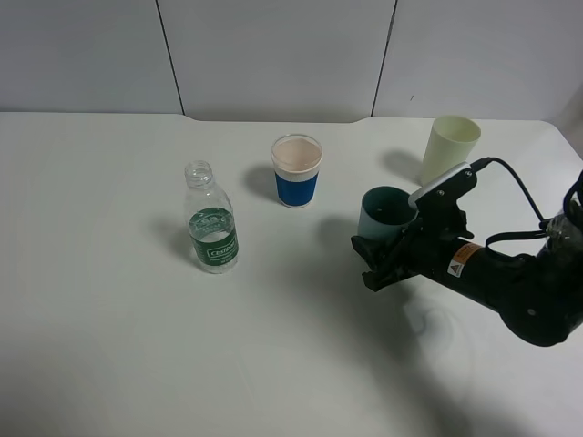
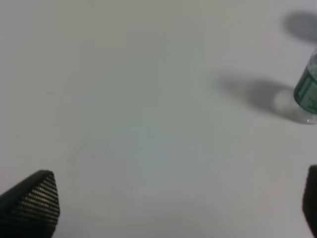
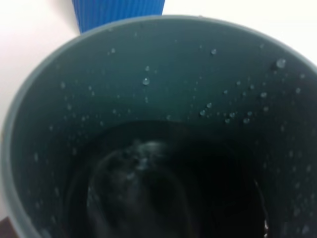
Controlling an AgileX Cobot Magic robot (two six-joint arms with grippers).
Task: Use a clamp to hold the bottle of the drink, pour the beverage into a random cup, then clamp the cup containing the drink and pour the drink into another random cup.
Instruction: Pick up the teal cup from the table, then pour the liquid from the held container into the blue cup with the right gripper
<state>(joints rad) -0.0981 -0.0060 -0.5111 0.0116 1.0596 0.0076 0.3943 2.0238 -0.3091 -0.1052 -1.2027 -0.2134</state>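
White table (image 1: 109, 346): teal cup (image 1: 383, 211) at right stands upright, mouth up, with clear liquid (image 3: 163, 183) low inside and droplets on its wall; right gripper (image 1: 366, 262) is shut on its rim. Bottle (image 1: 212, 223) stands upright, uncapped, well left. Left gripper (image 2: 171, 203) gapes wide, holding nothing.

A white desk (image 1: 109, 346) carries a clear bottle (image 1: 211, 223) with a green label lettered in white, a white cup (image 1: 297, 173) with a ribbed blue band, a pale yellow-green cup (image 1: 448, 146) and a dull teal cup (image 1: 383, 211), its dark inside speckled with clear droplets. The right claw (image 1: 378, 264) is black with a small orange sticker (image 1: 463, 257). The left claw (image 2: 178, 206) has black fingertips (image 2: 34, 198) with fine ridges.
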